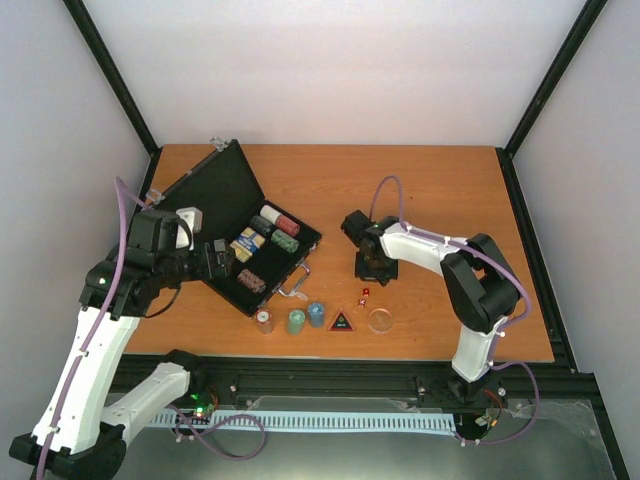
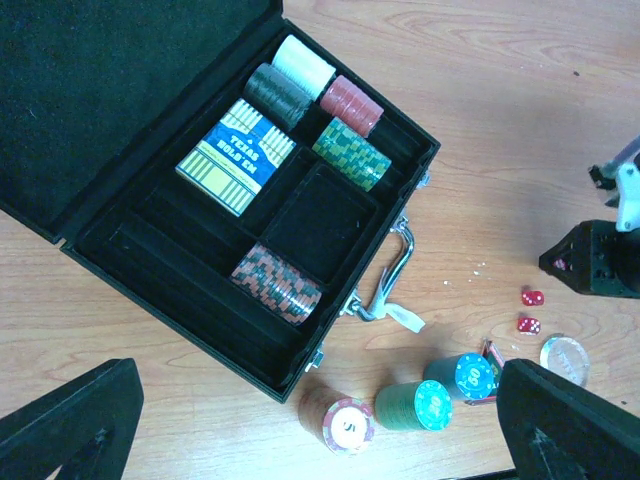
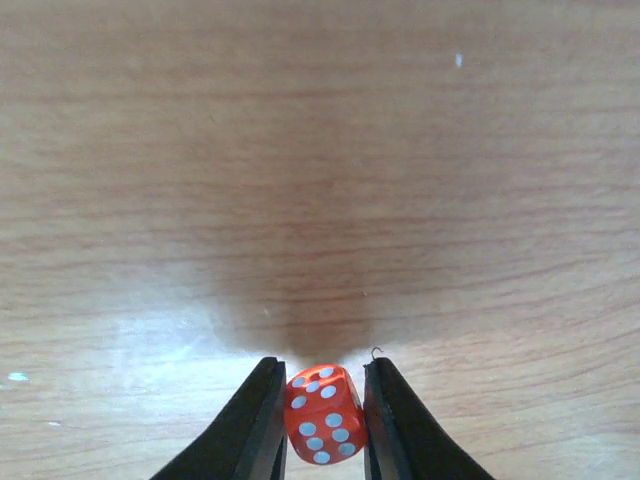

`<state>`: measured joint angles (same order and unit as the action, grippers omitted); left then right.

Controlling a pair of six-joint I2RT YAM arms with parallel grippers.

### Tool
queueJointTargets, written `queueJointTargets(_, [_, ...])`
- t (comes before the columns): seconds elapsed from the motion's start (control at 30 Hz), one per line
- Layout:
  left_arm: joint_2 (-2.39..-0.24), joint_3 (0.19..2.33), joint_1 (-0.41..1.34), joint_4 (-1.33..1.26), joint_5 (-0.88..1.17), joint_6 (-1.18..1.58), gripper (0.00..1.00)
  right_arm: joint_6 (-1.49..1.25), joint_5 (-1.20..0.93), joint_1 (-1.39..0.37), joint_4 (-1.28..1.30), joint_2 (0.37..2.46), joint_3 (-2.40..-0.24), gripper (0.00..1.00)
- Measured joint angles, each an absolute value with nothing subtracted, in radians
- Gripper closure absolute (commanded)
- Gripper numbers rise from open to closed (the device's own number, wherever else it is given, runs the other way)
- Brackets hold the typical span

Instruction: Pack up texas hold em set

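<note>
Your flat black case (image 1: pixel 262 262) lies open on the left half of the wooden worktop (image 1: pixel 450 200). In the top view its long axis runs 7 to 1 o'clock. The silver handle (image 1: pixel 291 289) faces 4 o'clock and the lid (image 1: pixel 205 195) stands raised on the 10 o'clock side.

Inside are a blue-and-yellow card deck (image 2: pixel 237 155) and several chip stacks.

Loose at 5 o'clock of the case:
- red chip stack (image 1: pixel 263 320)
- green chip stack (image 1: pixel 295 321)
- blue chip stack (image 1: pixel 316 314)
- black triangle (image 1: pixel 341 322)
- clear disc (image 1: pixel 380 320)
- two red dice (image 2: pixel 530 310)

Your right fingers (image 1: pixel 375 270), at 12 o'clock of those dice, are closed against both sides of a third red die (image 3: pixel 322 428). Your left fingers (image 1: pixel 222 262) are spread wide beside the case's 7 o'clock end and hold nothing.
</note>
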<state>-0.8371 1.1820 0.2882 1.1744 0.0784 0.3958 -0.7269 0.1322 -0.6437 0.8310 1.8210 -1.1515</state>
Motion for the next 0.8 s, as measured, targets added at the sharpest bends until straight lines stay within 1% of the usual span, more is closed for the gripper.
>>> queueJointTargets(0.23, [-0.837,1.182,0.288,1.172,0.078,0.396,0.0,-0.676,0.141,-0.643,0.887,1.821,-1.294,0.94])
queueJointTargets(0.33, [-0.837,1.182,0.288,1.169,0.076,0.396,0.0,-0.639,0.093,-0.644,0.88,1.821,-1.359,0.97])
queueJointTargets(0.43, [-0.837,1.181,0.288,1.167,0.074,0.396,0.0,-0.597,0.022,-0.647,0.863,1.834,-1.433,0.97])
queueJointTargets(0.53, [-0.835,1.18,0.288,1.166,0.072,0.396,0.0,-0.551,-0.038,-0.662,0.854,1.889,-1.55,0.97])
queueJointTargets(0.7, [-0.828,1.172,0.288,1.166,0.068,0.397,0.0,-0.472,-0.126,-0.715,0.824,2.047,-1.776,0.97])
queueJointTargets(0.8, [-0.822,1.171,0.288,1.166,0.059,0.404,0.0,-0.44,-0.174,-0.742,0.818,2.128,-1.868,0.97])
